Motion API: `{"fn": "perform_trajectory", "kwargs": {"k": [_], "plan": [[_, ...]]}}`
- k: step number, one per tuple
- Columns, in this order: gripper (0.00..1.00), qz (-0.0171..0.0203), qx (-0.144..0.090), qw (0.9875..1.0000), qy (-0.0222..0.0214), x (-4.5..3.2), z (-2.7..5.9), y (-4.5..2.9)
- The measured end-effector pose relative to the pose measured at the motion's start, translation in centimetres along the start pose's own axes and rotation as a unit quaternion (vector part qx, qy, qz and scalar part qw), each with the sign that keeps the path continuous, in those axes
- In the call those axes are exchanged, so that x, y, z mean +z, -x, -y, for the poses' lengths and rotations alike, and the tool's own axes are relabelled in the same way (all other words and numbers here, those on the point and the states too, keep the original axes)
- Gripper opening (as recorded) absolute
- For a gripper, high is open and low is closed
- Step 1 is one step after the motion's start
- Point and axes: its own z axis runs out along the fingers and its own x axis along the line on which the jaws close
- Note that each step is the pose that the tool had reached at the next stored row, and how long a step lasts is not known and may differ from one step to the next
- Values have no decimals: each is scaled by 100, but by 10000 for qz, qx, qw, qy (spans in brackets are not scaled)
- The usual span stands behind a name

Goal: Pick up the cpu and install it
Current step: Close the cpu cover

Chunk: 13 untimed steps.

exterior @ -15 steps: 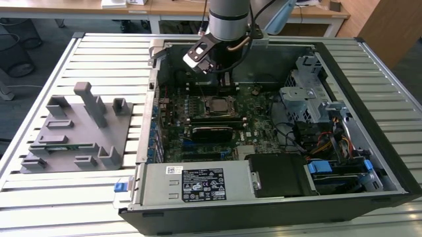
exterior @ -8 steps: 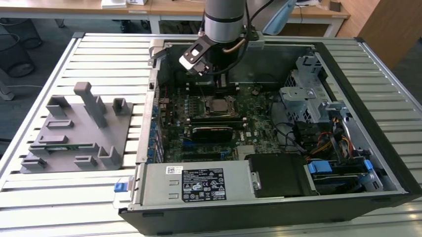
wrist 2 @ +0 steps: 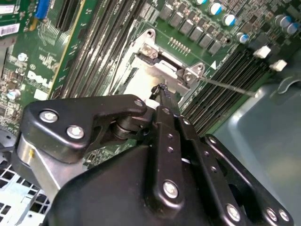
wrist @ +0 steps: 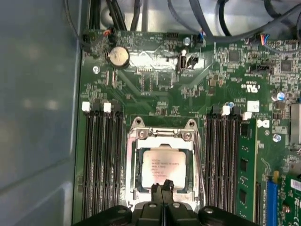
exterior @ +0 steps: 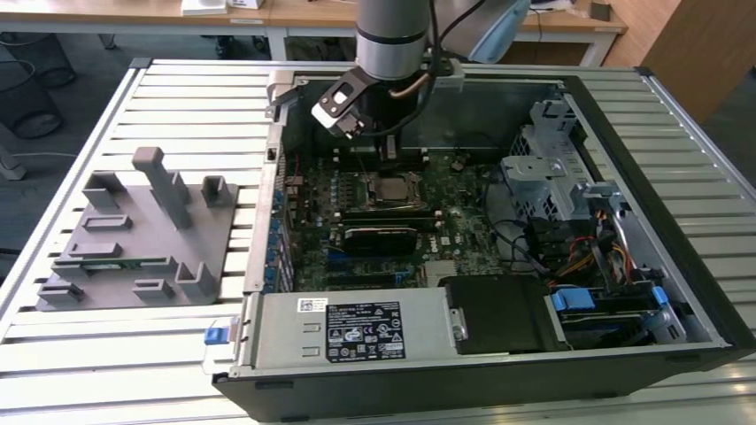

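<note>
The hand (wrist: pixel 162 188), cut off at the picture's edge in the first wrist view, covers one edge of the cpu (wrist: pixel 163 167); in the second wrist view it hides most of the socket (wrist 2: pixel 162 63) around the cpu.

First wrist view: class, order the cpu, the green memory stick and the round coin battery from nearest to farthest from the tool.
1. cpu, in its socket, right at the tool tips.
2. green memory stick, slotted beyond the empty memory slots.
3. round coin battery, across the board near the cables.
</note>
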Motion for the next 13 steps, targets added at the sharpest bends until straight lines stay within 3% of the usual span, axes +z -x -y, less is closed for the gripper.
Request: {"fn": "perform_trajectory", "kwargs": {"k": [6,13], "plan": [[11,0,-4,10000,0,73,34,-2],[11,0,-4,10000,0,107,86,-4]]}}
